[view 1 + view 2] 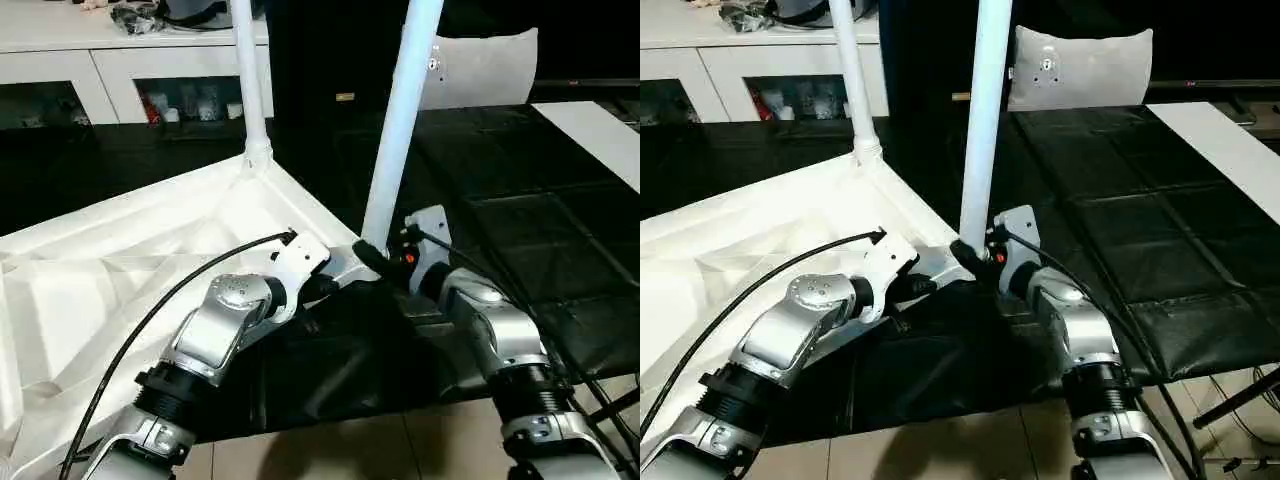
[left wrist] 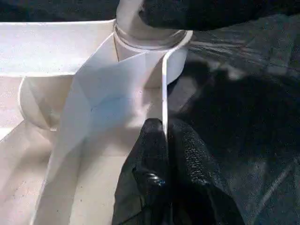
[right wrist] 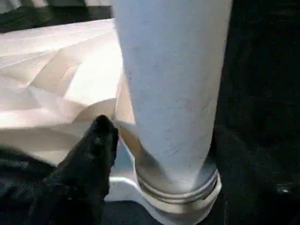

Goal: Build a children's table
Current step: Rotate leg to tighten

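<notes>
The white plastic ribbed tabletop (image 1: 120, 270) lies upside down on black padding (image 1: 1140, 240). Its rim is pinched by the closed left gripper (image 2: 165, 140). The right gripper (image 1: 975, 258) stands parted beside the socketed white tubular leg (image 1: 400, 120).

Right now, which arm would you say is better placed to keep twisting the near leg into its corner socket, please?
The right. The right gripper sits against the base of the near leg, where the leg enters its corner socket. The left gripper is shut on the tabletop's rim, probably steadying it, so it seems better left there.
</notes>
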You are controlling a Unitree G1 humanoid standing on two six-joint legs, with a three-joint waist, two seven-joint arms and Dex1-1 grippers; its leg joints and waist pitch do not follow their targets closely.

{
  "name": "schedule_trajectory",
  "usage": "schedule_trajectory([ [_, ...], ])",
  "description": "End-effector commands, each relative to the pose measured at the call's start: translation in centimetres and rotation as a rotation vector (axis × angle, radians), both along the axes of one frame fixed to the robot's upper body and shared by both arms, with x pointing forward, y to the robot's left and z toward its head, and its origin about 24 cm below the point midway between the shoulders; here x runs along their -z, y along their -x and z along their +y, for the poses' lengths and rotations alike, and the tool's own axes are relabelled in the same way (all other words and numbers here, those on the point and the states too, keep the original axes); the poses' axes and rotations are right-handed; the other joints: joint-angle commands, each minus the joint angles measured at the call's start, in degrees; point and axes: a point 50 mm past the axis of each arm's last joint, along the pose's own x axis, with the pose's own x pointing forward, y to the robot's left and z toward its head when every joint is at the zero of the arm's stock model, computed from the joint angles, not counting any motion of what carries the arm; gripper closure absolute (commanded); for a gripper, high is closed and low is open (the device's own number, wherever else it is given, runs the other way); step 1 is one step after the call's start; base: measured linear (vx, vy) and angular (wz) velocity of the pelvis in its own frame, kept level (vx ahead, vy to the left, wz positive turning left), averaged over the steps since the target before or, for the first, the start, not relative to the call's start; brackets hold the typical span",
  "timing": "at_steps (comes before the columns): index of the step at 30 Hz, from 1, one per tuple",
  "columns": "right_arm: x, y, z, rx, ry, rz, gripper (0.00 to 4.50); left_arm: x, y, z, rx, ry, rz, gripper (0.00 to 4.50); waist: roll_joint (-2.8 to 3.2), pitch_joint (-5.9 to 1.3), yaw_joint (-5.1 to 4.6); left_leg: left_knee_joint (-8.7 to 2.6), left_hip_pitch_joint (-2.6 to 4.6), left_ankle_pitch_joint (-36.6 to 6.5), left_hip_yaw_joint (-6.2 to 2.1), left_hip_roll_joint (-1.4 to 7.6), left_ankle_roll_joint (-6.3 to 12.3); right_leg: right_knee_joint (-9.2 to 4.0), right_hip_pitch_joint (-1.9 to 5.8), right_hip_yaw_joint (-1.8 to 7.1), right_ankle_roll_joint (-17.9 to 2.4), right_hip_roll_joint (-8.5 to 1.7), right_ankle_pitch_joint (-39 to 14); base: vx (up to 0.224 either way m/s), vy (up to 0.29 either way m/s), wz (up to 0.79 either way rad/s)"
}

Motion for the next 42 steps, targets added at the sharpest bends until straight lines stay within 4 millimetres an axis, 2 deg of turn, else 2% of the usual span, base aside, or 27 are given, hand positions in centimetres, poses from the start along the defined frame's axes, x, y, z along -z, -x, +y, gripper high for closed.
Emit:
schedule_trajectory([
  [1,-0.5,0.2,-0.5,-0.052,0.009,-0.011,0.74,-0.8,0.1,0.1,0.068,0.007,-0.035,4.5,-0.16,-3.75,0.41,-3.39,-1.21,-0.6,-0.23,1.09,4.86,-3.68,4.99,3.9,-6.4,-3.7,-11.9,0.0,0.0,0.0],
  [5,-1.2,0.4,-1.9,-0.16,0.039,-0.019,0.53,-0.9,0.3,1.3,0.165,-0.036,-0.033,4.5,-0.22,-3.71,0.47,-3.36,-1.06,-0.4,-0.19,1.2,5.15,-3.55,4.8,3.98,-6.5,-3.7,-11.8,0.0,0.0,0.0],
  [7,-1.3,0.6,-2.2,-0.199,0.051,-0.027,0.24,-0.9,0.4,1.6,0.192,-0.045,-0.03,4.5,-0.21,-3.66,0.58,-3.34,-1.03,-0.8,-0.14,1.21,5.22,-3.61,4.75,3.98,-6.5,-3.72,-12.4,0.0,0.0,0.0],
  [9,-1.6,1.0,-2.8,-0.29,0.067,-0.027,0.2,-0.8,0.7,2.1,0.258,-0.066,-0.025,4.5,-0.4,-3.67,0.59,-3.31,-1.04,-0.9,-0.13,1.24,5.16,-3.65,4.77,3.93,-6.6,-3.71,-12.9,0.0,0.0,0.0],
  [13,-1.9,2.2,-3.7,-0.484,0.098,0.007,0.2,-0.7,1.7,3.6,0.437,-0.123,-0.005,4.5,-0.17,-3.63,1.29,-3.28,-0.85,-0.8,-0.2,1.5,6.0,-3.44,4.52,4.04,-7.0,-3.68,-11.7,0.0,0.0,0.0],
  [17,-1.8,2.4,-3.6,-0.539,0.101,0.014,0.2,-1.0,2.4,3.9,0.526,-0.118,0.023,4.5,0.03,-3.51,1.8,-3.5,-0.64,-2.3,-0.1,1.65,4.53,-3.65,4.48,4.02,-7.1,-3.83,-14.0,0.0,0.0,0.0],
  [19,-1.8,2.5,-3.5,-0.562,0.097,0.018,0.2,-1.1,2.6,3.9,0.554,-0.118,0.028,4.5,0.18,-3.59,2.1,-3.51,-0.54,-2.2,-0.17,1.82,4.06,-3.42,4.42,4.09,-7.7,-3.86,-13.0,0.0,0.0,0.0],
  [20,-1.8,2.7,-3.3,-0.591,0.088,0.028,0.2,-1.2,2.9,3.8,0.585,-0.119,0.038,4.5,0.06,-3.6,2.22,-3.53,-0.59,-2.2,-0.17,1.88,3.88,-3.29,4.48,4.12,-8.0,-3.88,-12.4,0.0,0.0,0.0],
  [22,-1.6,3.1,-2.9,-0.641,0.076,0.043,0.47,-1.3,3.1,3.7,0.634,-0.126,0.046,4.5,0.05,-3.64,2.47,-3.47,-0.69,-2.0,-0.14,1.86,4.0,-3.11,4.54,4.17,-8.5,-3.86,-11.2,0.0,0.0,0.0],
  [23,-1.5,3.3,-2.7,-0.664,0.068,0.051,0.55,-1.3,3.2,3.6,0.651,-0.129,0.046,4.5,-0.27,-3.67,2.62,-3.44,-0.65,-2.2,-0.04,1.78,4.04,-3.17,4.57,4.2,-8.4,-3.9,-11.4,0.0,0.0,0.0],
  [24,-1.4,3.3,-2.7,-0.669,0.066,0.053,0.57,-1.3,3.2,3.5,0.654,-0.13,0.046,4.5,-0.16,-3.66,2.81,-3.42,-0.68,-2.2,-0.06,1.75,4.01,-3.13,4.57,4.2,-8.3,-3.93,-11.7,0.0,0.0,0.0],
  [26,-1.2,3.5,-2.4,-0.7,0.05,0.07,0.81,-1.2,3.3,3.4,0.672,-0.131,0.045,4.5,-0.21,-3.55,2.98,-3.5,-0.67,-2.9,-0.02,1.7,3.59,-3.51,4.55,4.16,-7.2,-3.94,-14.2,0.0,0.0,0.0],
  [30,-1.0,3.9,-2.3,-0.729,0.034,0.093,1.0,-1.2,3.4,3.3,0.68,-0.125,0.049,4.5,-0.2,-3.49,3.04,-3.55,-0.7,-3.4,-0.07,1.66,3.11,-3.84,4.54,4.08,-5.8,-3.87,-16.5,0.0,0.0,0.0],
  [32,-1.0,4.0,-2.3,-0.745,0.025,0.11,1.34,-1.2,3.4,3.2,0.683,-0.122,0.052,4.5,-0.32,-3.53,3.07,-3.56,-0.71,-3.3,-0.13,1.62,3.01,-3.81,4.58,4.07,-5.2,-3.81,-16.8,0.0,0.0,0.0],
  [42,-0.8,4.8,-2.2,-0.777,-0.036,0.152,2.03,-1.0,3.6,3.4,0.654,-0.08,0.065,4.5,-0.47,-3.56,3.22,-3.51,-0.75,-2.9,-0.07,1.57,3.12,-3.94,4.47,4.01,-4.6,-3.82,-17.5,0.0,0.0,0.0],
])
